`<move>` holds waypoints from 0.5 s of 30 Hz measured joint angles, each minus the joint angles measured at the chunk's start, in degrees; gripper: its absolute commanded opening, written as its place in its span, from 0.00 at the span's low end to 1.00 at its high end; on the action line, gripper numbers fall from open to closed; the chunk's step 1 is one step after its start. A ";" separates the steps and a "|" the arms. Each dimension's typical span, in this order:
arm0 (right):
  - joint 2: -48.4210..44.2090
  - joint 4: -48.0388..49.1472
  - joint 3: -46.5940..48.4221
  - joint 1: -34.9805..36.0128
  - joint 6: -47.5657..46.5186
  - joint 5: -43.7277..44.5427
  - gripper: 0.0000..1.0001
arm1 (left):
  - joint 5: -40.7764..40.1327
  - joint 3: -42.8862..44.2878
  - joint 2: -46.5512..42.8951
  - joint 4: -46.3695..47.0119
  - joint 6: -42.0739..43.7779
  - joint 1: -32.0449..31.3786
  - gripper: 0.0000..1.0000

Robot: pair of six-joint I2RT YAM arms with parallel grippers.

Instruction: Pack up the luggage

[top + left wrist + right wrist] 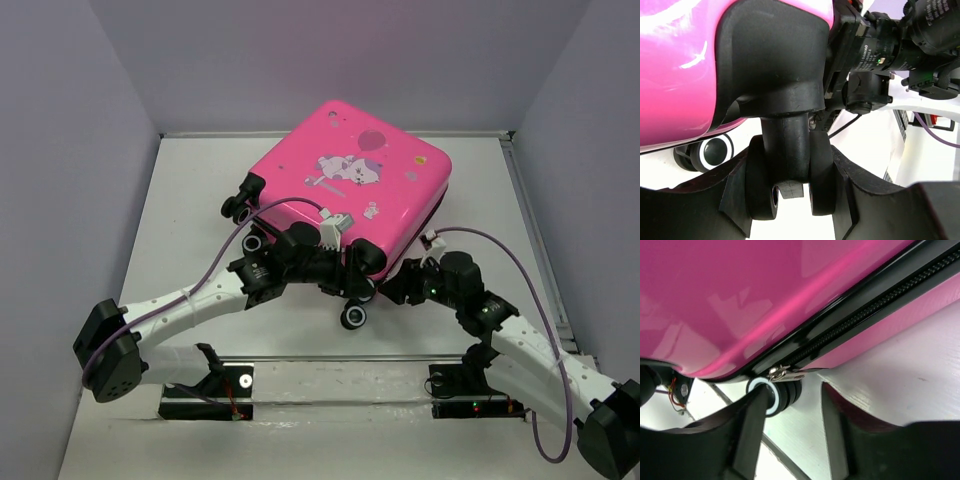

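Closed pink luggage [365,185], skewed on white desk [200,220].
Wheeled end near-left, long axis toward far-right; left jaws clamp a wheel [762,185], right jaws gape at the zipper pull [775,395]; lilac walls [300,60].

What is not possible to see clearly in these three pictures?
- Inside of the hot-pink hard-shell suitcase: every view; its closed shell hides it.
- Right pincer: top view; its own wrist and the suitcase's edge hide the fingers.
- Black zipper, far end: right wrist view; cut off by the right edge.
- Left pincer, shut on a black twin caster wheel: top view; its wrist hides the fingers.
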 measured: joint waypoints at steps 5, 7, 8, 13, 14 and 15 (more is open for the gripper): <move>3.02 3.48 0.00 -0.02 -1.55 0.63 0.55 | 0.09 0.00 0.07 0.39 -0.52 0.02 0.06; 3.93 5.05 0.00 -0.02 -2.19 0.57 0.52 | 0.09 0.00 0.07 0.39 -0.57 0.02 0.06; 4.28 5.84 -0.04 0.00 -2.58 0.57 0.47 | 0.09 0.00 0.07 0.42 -0.59 0.04 0.06; 4.39 10.69 -1.44 0.00 -4.13 0.68 0.35 | -0.11 0.00 0.09 1.14 -0.76 0.52 0.06; 4.02 12.15 -2.14 0.11 -4.39 0.70 0.33 | -0.17 -0.04 0.09 1.29 -0.81 0.61 0.06; 3.85 13.05 -2.58 0.22 -4.55 0.81 0.31 | -0.26 -0.07 0.09 1.49 -0.92 0.68 0.06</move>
